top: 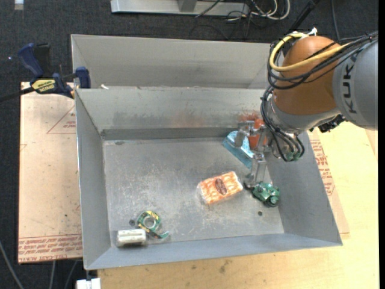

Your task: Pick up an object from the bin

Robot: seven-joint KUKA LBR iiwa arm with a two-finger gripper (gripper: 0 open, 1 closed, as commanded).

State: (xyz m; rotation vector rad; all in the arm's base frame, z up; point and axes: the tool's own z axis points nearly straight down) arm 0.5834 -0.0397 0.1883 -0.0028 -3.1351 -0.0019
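Observation:
My gripper point(258, 164) hangs under the arm's orange cover at the right of the bin, a little behind the middle. A small dark green toy point(266, 194) lies on the floor just below its tip. To the left of that toy rests an orange and white patterned packet point(220, 188). A light blue flat piece point(236, 147) leans close against the gripper's left side, near the back wall. I cannot make out whether it is touched or held.
In the front left corner lie a white cylinder point(131, 237) and a green and yellow ringed piece point(149, 221). The bin's sloping right wall runs close beside the gripper.

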